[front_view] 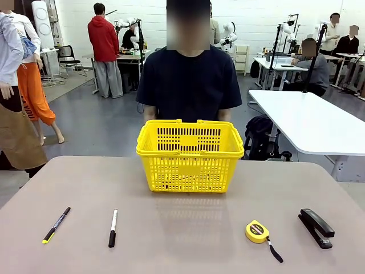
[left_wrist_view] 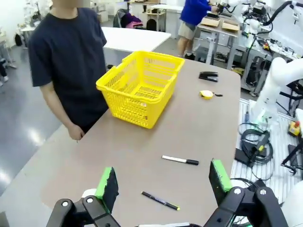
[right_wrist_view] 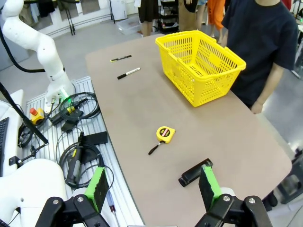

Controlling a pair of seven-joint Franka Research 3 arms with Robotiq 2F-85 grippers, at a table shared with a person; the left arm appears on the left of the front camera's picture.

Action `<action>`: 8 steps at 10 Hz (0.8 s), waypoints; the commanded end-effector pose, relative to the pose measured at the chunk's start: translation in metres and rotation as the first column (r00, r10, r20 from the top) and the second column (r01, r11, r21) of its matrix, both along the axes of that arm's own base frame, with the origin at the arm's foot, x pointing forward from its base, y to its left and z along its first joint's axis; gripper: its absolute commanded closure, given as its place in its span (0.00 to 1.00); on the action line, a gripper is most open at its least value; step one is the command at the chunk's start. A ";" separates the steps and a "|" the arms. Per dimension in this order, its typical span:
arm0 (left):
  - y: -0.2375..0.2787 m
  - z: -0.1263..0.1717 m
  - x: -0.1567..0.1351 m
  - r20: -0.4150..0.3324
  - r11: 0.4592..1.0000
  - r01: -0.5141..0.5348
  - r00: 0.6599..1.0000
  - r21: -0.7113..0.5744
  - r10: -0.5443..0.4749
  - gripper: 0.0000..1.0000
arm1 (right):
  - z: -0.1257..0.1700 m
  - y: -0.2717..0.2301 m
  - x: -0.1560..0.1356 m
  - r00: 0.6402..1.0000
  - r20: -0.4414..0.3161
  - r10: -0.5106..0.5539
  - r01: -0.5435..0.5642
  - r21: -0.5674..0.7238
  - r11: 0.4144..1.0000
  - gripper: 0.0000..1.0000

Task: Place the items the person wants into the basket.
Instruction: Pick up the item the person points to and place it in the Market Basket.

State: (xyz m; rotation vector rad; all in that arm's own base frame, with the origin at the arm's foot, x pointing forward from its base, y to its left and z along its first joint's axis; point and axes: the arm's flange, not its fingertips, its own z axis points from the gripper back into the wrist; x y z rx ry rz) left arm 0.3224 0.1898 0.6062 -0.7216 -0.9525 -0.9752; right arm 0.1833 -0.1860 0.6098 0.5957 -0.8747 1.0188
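The yellow basket point(front_view: 190, 155) point(left_wrist_view: 141, 85) point(right_wrist_view: 199, 65) stands at the table's far middle, in front of the person point(front_view: 189, 84) in a dark navy T-shirt. A marker point(front_view: 113, 227) point(left_wrist_view: 180, 160) point(right_wrist_view: 129, 73) with a white barrel lies front left. The round yellow tape measure point(front_view: 258, 231) point(left_wrist_view: 206, 94) point(right_wrist_view: 164, 134) with a black strap lies front right. My left gripper point(left_wrist_view: 163, 182) hangs open high above the table's left end, nothing between its green pads. Equally high over the right end, my right gripper point(right_wrist_view: 153, 185) is open and holds nothing.
A thin black pen with a yellow tip point(front_view: 56, 225) point(left_wrist_view: 160, 201) point(right_wrist_view: 120, 58) lies at the far left front. A black stapler point(front_view: 316, 226) point(left_wrist_view: 208, 75) point(right_wrist_view: 195, 172) sits at the far right front. Cables and the arm base point(right_wrist_view: 42, 52) lie beside the table.
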 end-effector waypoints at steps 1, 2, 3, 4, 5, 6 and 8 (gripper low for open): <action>0.003 0.001 0.006 0.016 1.000 -0.029 0.999 0.009 0.029 0.00 | 0.002 0.001 0.001 1.000 0.018 0.014 -0.014 0.023 1.000 0.00; 0.003 0.001 0.006 0.016 1.000 -0.029 0.999 0.009 0.029 0.00 | 0.002 0.001 0.001 1.000 0.018 0.014 -0.014 0.023 1.000 0.00; 0.003 0.001 0.006 0.016 1.000 -0.029 0.999 0.009 0.029 0.00 | 0.002 0.001 0.001 1.000 0.018 0.014 -0.014 0.023 1.000 0.00; 0.003 0.001 0.006 0.016 1.000 -0.029 0.999 0.009 0.029 0.00 | 0.002 0.001 0.001 1.000 0.018 0.014 -0.014 0.023 1.000 0.00; 0.003 0.001 0.006 0.016 1.000 -0.029 0.999 0.009 0.029 0.00 | 0.002 0.001 0.001 1.000 0.018 0.014 -0.014 0.023 1.000 0.00; 0.003 0.001 0.006 0.016 1.000 -0.029 0.999 0.009 0.029 0.00 | 0.002 0.001 0.001 1.000 0.018 0.014 -0.014 0.023 1.000 0.00; 0.003 0.001 0.006 0.016 1.000 -0.029 0.999 0.009 0.029 0.00 | 0.002 0.001 0.001 1.000 0.018 0.014 -0.014 0.023 1.000 0.00</action>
